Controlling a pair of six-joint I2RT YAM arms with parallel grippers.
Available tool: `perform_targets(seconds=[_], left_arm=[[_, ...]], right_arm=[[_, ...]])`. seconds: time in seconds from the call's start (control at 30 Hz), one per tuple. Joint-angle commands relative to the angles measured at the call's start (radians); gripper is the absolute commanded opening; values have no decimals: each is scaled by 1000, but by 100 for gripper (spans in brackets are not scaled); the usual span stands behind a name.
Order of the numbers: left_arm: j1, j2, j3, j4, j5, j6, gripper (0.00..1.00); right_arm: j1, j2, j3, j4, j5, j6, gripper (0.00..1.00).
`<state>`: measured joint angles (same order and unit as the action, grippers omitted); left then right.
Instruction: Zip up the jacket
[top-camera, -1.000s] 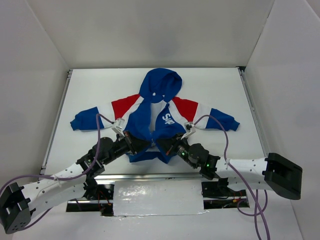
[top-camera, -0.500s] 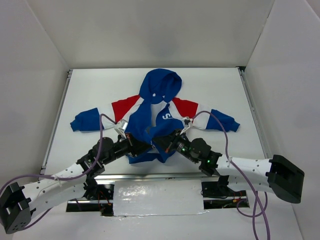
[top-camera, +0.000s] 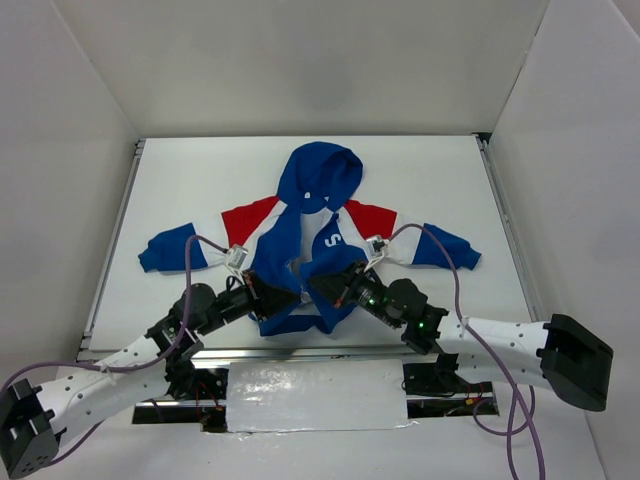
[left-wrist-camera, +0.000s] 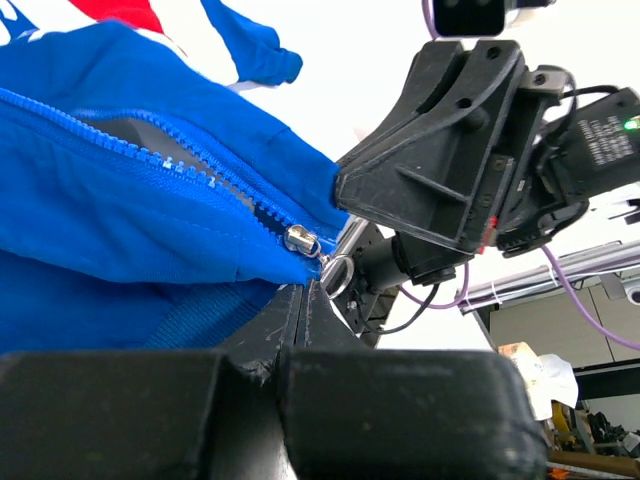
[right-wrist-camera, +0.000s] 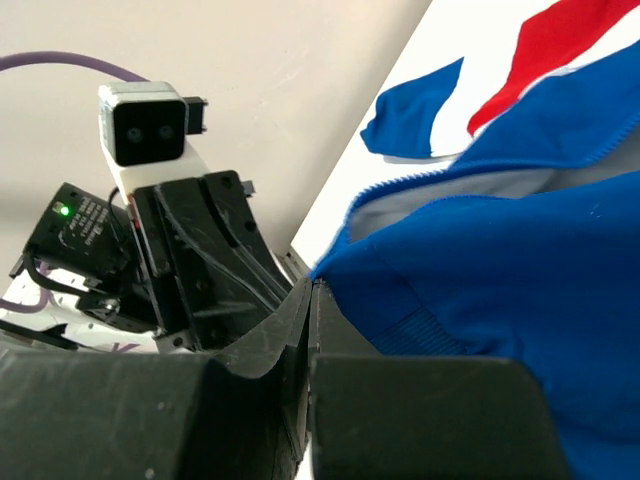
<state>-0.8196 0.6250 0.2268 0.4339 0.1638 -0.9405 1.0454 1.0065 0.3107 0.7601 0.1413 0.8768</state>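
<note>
Blue jacket (top-camera: 310, 240) lies on the white table (top-camera: 200, 180), hood (top-camera: 320, 172) at the far end, front hem held up at the near edge by the arm bases. Sleeves spread left and right. Front is open for most of its length, pale lining showing.

Left gripper (top-camera: 268, 293): jaws closed, pinching the hem edge right under the slider (left-wrist-camera: 300, 240). The left wrist view shows fabric caught at the fingertips. Right gripper (top-camera: 325, 288): jaws closed too, clamped on a blue hem corner in its own wrist view. The two grippers sit just beside each other at the bottom of the zip.

Slider is at the very bottom. The two rows of teeth (left-wrist-camera: 150, 150) part right from it. The metal pull ring sits right at the left gripper's fingertips.

Step, as I read it: bottom of the zip is engaged and the hem is anchored. The pull itself has not started, so the task is early.

Next move needs:
- one gripper holds the hem down and taut
- the other lets go and re-pinches the pull ring, a small, slippery target tight against the other gripper's fingers
- draw straight along the teeth toward the hood

Risks: the hem lifts with the slider, lining snags in it, or the grippers collide.
</note>
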Motion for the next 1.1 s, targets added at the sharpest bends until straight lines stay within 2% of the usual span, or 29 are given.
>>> perform_targets(seconds=[0.0,0.3,0.87,1.07], left_arm=[[-13,-22,14,28,71,35,0],[-13,-1,8,72,77,57,0],[-13,-61,-69,161,141,100,0],[-13,-67,-96,224,207,124,0]], right_arm=[[-22,-46,-38,67,52,-42,0],[-21,24,-67,134,-60,-81,0],[-22,122,-137,427,-184,-78,0],[-22,119,-125,420,-181,-58,0]])
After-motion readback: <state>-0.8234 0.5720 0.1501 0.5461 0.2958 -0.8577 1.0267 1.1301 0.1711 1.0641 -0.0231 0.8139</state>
